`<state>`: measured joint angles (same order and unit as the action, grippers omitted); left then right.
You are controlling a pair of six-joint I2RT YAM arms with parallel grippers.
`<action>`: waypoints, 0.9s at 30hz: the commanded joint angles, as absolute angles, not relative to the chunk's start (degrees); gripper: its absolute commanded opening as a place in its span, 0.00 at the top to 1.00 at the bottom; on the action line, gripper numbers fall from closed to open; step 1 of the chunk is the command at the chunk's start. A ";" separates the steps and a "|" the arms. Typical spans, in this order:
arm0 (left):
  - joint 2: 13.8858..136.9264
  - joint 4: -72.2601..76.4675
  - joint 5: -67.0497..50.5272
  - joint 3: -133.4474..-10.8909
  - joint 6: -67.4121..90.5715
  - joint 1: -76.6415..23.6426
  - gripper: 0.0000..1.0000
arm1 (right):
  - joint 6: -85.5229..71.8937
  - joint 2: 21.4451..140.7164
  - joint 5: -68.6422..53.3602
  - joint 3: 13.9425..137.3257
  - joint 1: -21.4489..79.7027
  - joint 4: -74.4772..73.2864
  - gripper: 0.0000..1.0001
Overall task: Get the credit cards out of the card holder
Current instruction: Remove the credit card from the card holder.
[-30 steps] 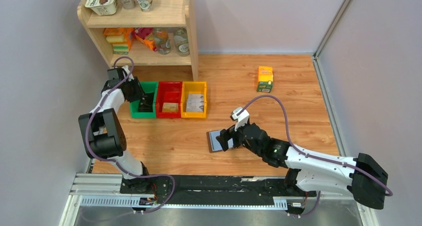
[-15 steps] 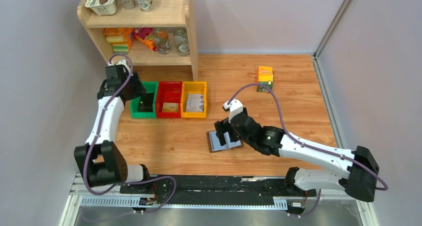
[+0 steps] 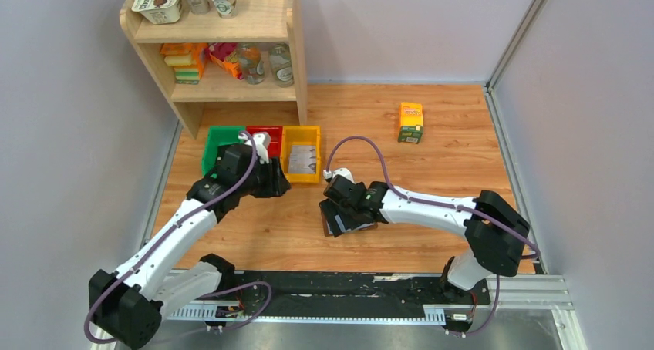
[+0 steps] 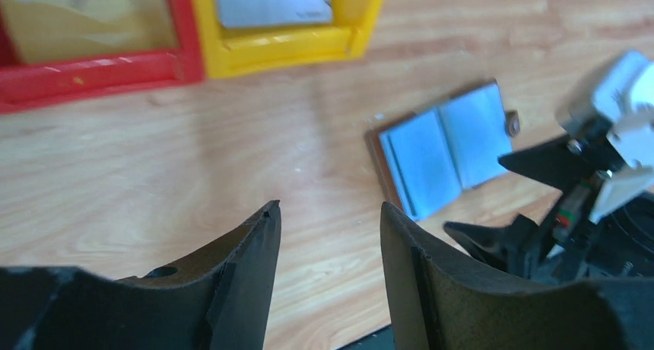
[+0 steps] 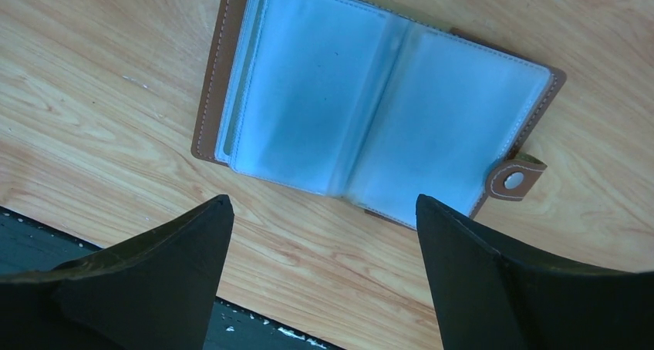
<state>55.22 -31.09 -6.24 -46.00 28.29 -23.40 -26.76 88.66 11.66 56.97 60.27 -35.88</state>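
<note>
The brown card holder [image 5: 378, 126] lies open on the wooden table, pale blue sleeves up and clasp tab [image 5: 513, 179] at its right. No credit cards show in the two open pages. My right gripper [image 5: 324, 203] hovers open just above its near edge, nothing between the fingers. From above, the right gripper [image 3: 345, 203] covers most of the card holder [image 3: 347, 229]. My left gripper [image 4: 328, 207] is open and empty, well above bare wood to the left of the card holder [image 4: 443, 153]. It sits in front of the bins [image 3: 274, 182].
Green [image 3: 216, 138], red [image 4: 100, 65] and yellow [image 4: 308, 38] bins stand in a row behind the left gripper; flat cards lie in the red and yellow ones. An orange-green carton [image 3: 410, 122] stands far right. A wooden shelf [image 3: 231, 49] fills the back left. A black rail [image 3: 347, 284] borders the near edge.
The left arm has swung from the green bin toward the table's middle, its jaws wider. The right gripper has come down and turned over the card holder.
</note>
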 commanded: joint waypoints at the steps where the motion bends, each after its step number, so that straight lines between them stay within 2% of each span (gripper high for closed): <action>1: 56.60 -25.41 -2.29 -42.73 36.38 -32.06 0.41 | -27.51 91.40 8.88 61.17 59.59 -36.65 0.09; 9: 62.57 -15.04 -2.64 -36.92 44.03 -36.91 0.41 | -27.25 94.65 5.28 63.28 57.92 -36.38 0.09; 20: 62.23 -15.91 -1.93 -37.35 43.51 -36.91 0.41 | -27.25 98.79 6.32 62.93 57.57 -36.74 0.13; 23: 62.75 -15.56 -2.64 -37.27 43.86 -36.91 0.41 | -27.16 98.70 6.59 61.88 57.04 -36.65 0.19; 27: 63.11 -15.38 -3.25 -37.35 44.12 -37.00 0.41 | -26.90 98.61 6.06 60.82 56.34 -36.04 0.32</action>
<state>63.11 -17.47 -2.55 -36.36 43.27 -36.67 -26.96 98.54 5.54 61.67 57.21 -36.64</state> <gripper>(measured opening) 0.589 0.729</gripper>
